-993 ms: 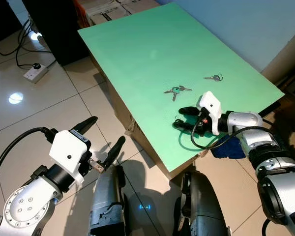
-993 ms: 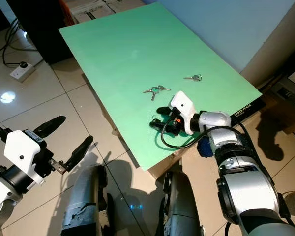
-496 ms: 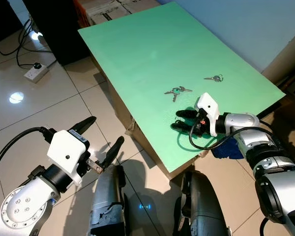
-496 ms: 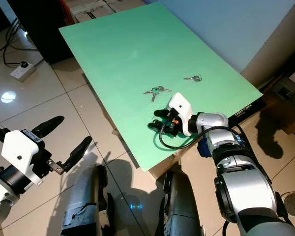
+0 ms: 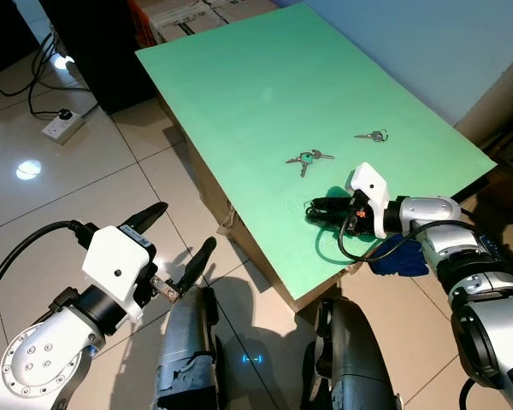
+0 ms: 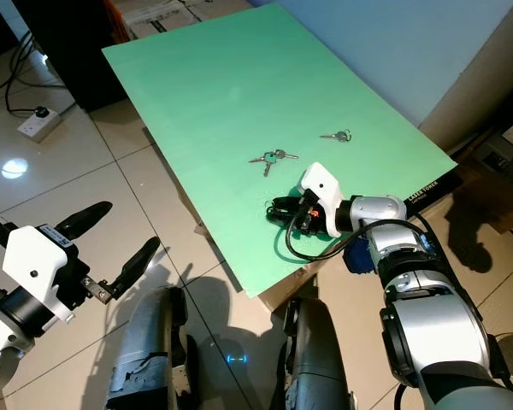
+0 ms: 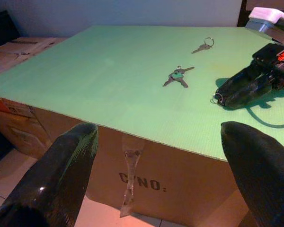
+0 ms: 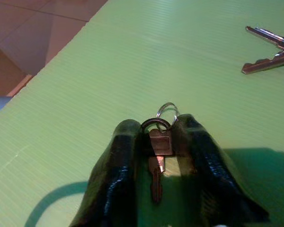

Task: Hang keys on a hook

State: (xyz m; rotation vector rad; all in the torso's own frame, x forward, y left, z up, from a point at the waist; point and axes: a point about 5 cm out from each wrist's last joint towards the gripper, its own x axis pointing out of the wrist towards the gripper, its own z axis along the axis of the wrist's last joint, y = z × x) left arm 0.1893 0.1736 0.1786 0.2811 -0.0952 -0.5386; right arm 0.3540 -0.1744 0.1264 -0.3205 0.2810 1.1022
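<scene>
right end effector (image 8: 157, 142) lies low on the green desk (image 5: 265, 94) nr its front edge, fingers pressed together on a small key (image 8: 157, 163) w/ its ring (image 8: 168, 109) poking out past the tips. right wrist view shows that key clearly; head views don't resolve it. key bunch (image 5: 307, 158) and a single key (image 5: 373, 135) lie further in, apart. left end effector (image 5: 178, 248) hangs off the desk over the floor, fingers wide apart, holding nothing.
</scene>
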